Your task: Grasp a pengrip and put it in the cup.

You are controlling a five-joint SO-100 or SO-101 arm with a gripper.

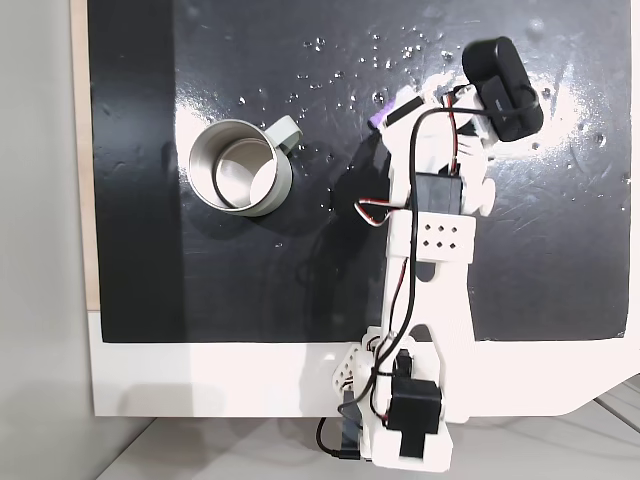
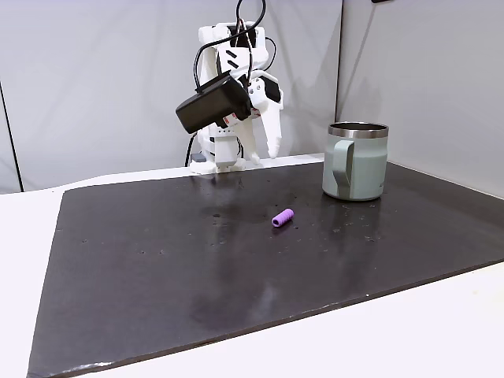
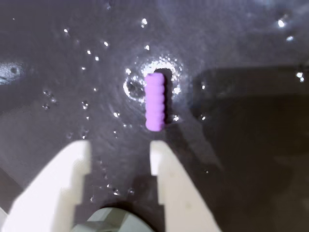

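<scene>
Two fingers (image 3: 120, 150) apart, above pengrip (image 3: 155, 101); cup (image 2: 355, 161) well apart.

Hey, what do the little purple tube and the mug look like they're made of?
The purple tube looks like soft rubber or silicone: matte, with rounded ribs along its length. The mug looks like metal, probably steel: its inside and rim shine like bare metal, while the outside has a smooth, pale grey-green coat, likely paint.

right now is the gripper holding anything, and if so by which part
Nothing is held. The gripper is open above the mat, and the pengrip lies loose on the mat just ahead of the fingertips, apart from both.
</scene>
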